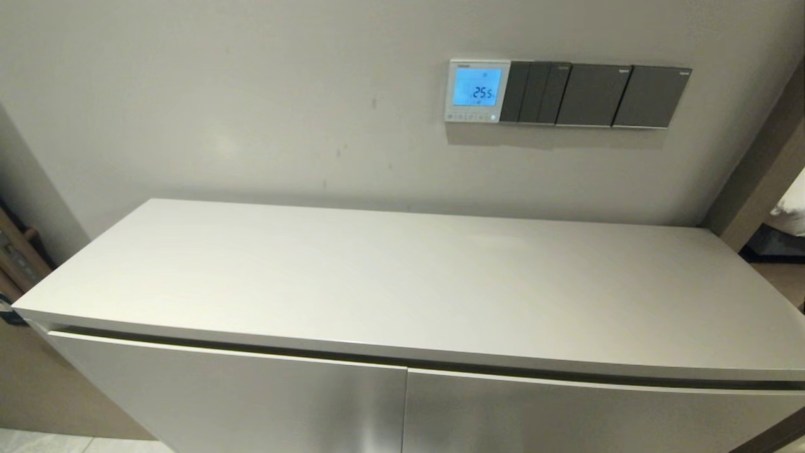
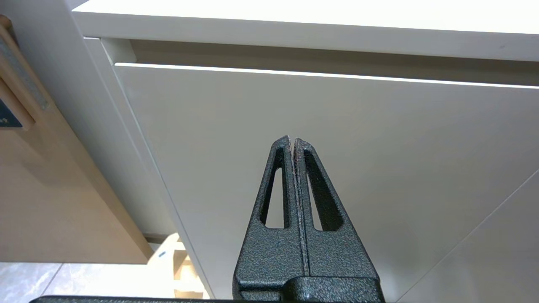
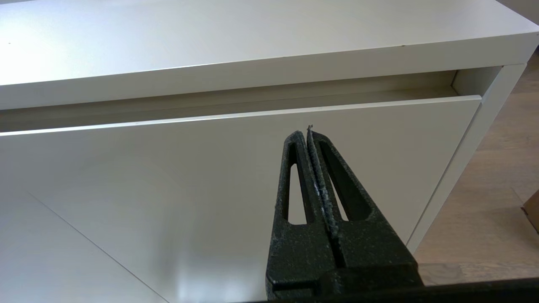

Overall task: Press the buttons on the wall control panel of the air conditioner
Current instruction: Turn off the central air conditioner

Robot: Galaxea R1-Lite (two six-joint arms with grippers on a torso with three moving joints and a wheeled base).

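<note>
The white wall control panel (image 1: 478, 91) hangs on the wall above the cabinet, its screen lit blue and reading 25.5. A row of tiny pale grey buttons (image 1: 470, 116) runs along its bottom edge. Neither arm shows in the head view. My left gripper (image 2: 292, 139) is shut and empty, held low in front of the cabinet's left door. My right gripper (image 3: 307, 134) is shut and empty, held low in front of the cabinet's right door. Both are far below the panel.
Dark grey switch plates (image 1: 597, 94) sit right of the panel. A white cabinet (image 1: 402, 277) stands against the wall, its top between me and the panel. A brown door frame (image 1: 764, 163) is at the right, wooden items (image 1: 16, 251) at the left.
</note>
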